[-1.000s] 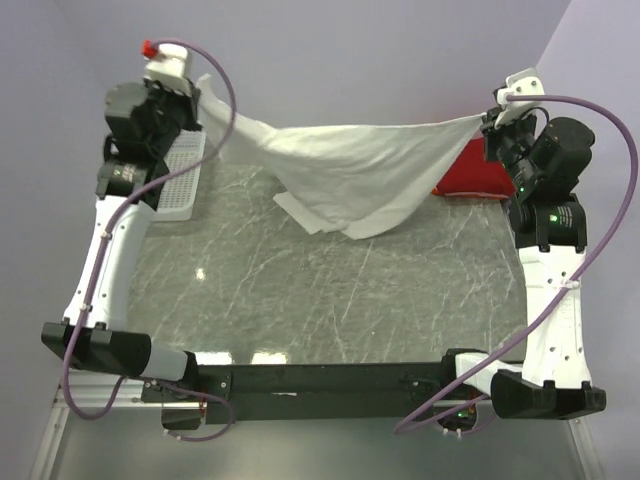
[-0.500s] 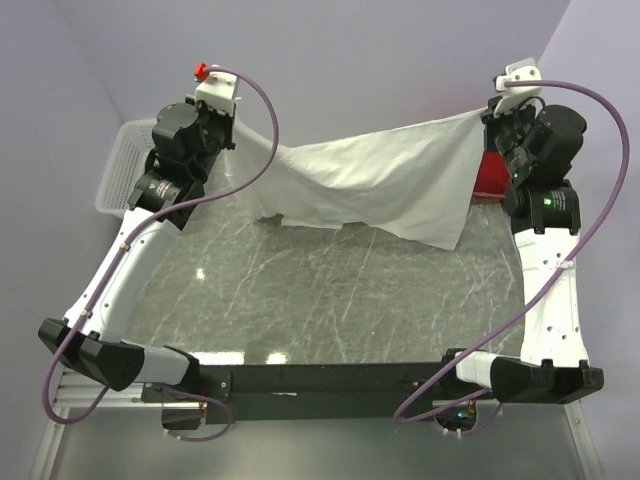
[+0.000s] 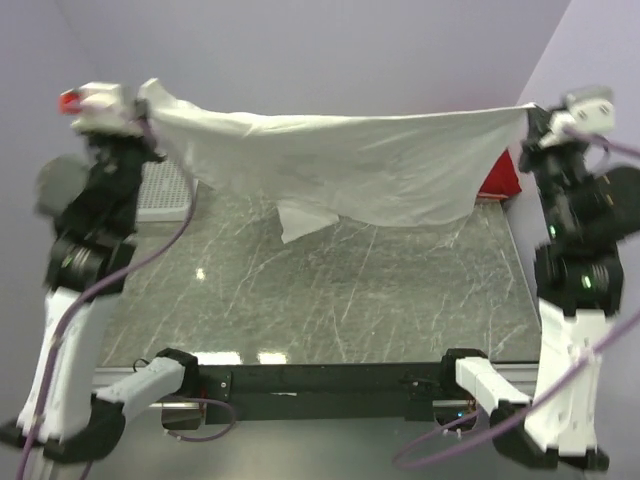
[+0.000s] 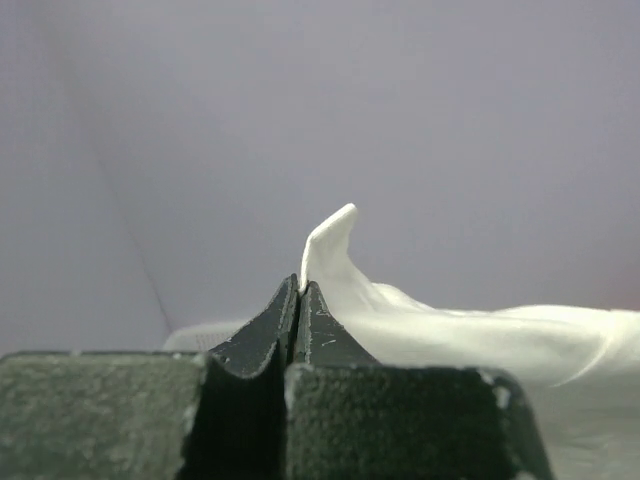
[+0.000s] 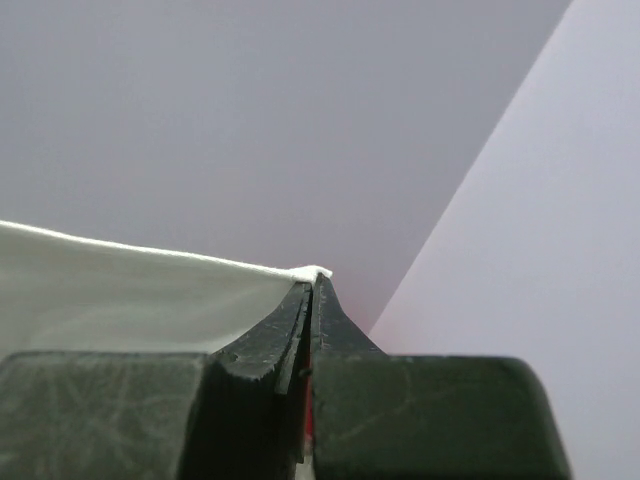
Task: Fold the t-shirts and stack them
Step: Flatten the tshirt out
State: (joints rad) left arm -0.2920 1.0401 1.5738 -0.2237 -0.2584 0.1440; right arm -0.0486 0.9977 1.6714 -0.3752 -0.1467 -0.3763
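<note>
Top external: white t-shirt (image 3: pixel 350 165) stretched aloft, left pincer (image 3: pixel 146 98) and right pincer (image 3: pixel 528 112) each clamped on a corner

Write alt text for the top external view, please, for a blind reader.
A white t-shirt hangs stretched between the left pincer and the right pincer, each shut on an upper corner, above the marble table. A red t-shirt lies by its right end; a white mesh basket at left.
</note>
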